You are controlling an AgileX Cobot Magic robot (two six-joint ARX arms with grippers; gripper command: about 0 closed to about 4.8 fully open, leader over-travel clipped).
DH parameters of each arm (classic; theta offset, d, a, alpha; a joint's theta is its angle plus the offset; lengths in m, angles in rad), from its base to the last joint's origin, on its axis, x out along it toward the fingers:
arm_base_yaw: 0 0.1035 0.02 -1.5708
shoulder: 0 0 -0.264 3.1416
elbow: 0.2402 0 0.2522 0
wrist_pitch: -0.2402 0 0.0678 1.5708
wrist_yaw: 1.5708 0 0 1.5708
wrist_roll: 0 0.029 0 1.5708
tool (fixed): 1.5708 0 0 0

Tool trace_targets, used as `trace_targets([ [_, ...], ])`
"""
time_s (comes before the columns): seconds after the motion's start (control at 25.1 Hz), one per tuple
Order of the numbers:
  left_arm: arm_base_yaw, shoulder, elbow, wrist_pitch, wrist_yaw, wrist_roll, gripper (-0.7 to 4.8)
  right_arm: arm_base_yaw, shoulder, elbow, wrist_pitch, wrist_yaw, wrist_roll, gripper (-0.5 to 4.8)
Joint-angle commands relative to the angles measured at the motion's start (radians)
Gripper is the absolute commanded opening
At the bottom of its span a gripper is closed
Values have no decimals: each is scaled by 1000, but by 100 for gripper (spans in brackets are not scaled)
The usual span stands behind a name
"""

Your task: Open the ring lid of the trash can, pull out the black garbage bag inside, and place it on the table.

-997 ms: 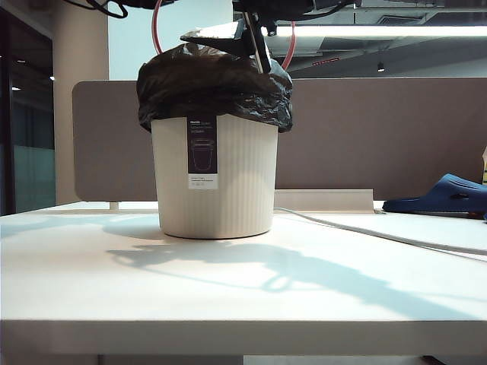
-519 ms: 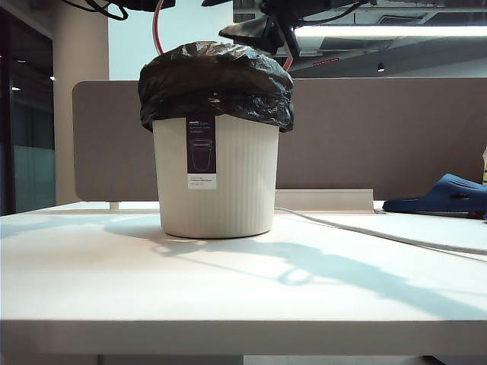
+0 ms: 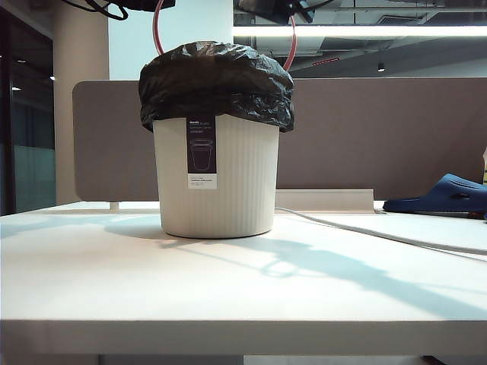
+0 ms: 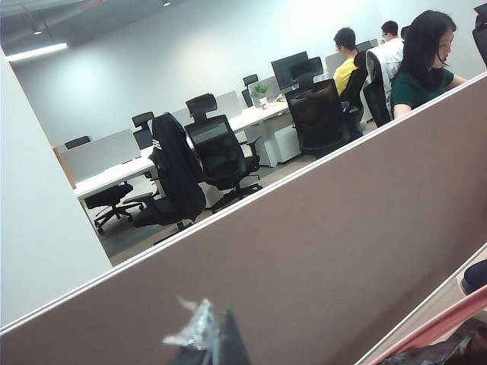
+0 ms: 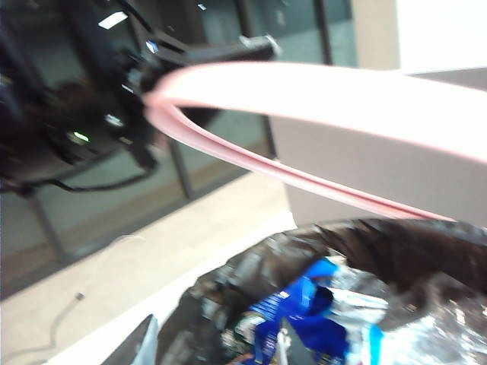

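Note:
The cream ribbed trash can (image 3: pixel 243 182) stands on the white table (image 3: pixel 228 304). The black garbage bag (image 3: pixel 217 80) bulges over its rim. Behind it the pink ring lid (image 3: pixel 291 38) stands raised. At the top edge my left gripper (image 3: pixel 144 4) is shut beside the ring lid; the right wrist view shows the ring lid (image 5: pixel 319 87) meeting that dark gripper (image 5: pixel 144 76). The left wrist view has the shut fingertips (image 4: pixel 204 334), the ring lid (image 4: pixel 445 323) and some bag (image 4: pixel 434 353). My right gripper (image 5: pixel 213 350) is open over the bag's mouth (image 5: pixel 411 243), and is largely cut off at the top of the exterior view (image 3: pixel 274 7).
A grey-brown partition (image 3: pixel 380 137) runs behind the table. At the right lie a dark blue slipper (image 3: pixel 445 194) and a white cable (image 3: pixel 365 232). Blue and silver wrappers (image 5: pixel 304 319) lie inside the bag.
My right gripper has lifted off the top of the bag and gone up almost out of the exterior view. The bag's top has settled. The left gripper and ring lid stayed put.

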Motion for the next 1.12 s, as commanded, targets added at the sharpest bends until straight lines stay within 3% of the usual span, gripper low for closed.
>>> trace_targets([
  [0.04,-1,-6,6,9,5,-3,-6,2,19,51,-42,17,-54,201],
  [0.6,-1,-6,6,-1,5,-60,-6,-1,40,153,-83,163,-175,194],
  [0.76,-1,-6,6,-3,5,-60,-6,-7,40,165,-83,192,-183,119],
  [0.92,-1,-6,6,-6,5,-79,-6,-15,40,175,-91,233,-195,101],
  [1.12,-1,-10,6,-7,8,-105,-6,-37,40,204,-106,241,-195,27],
])
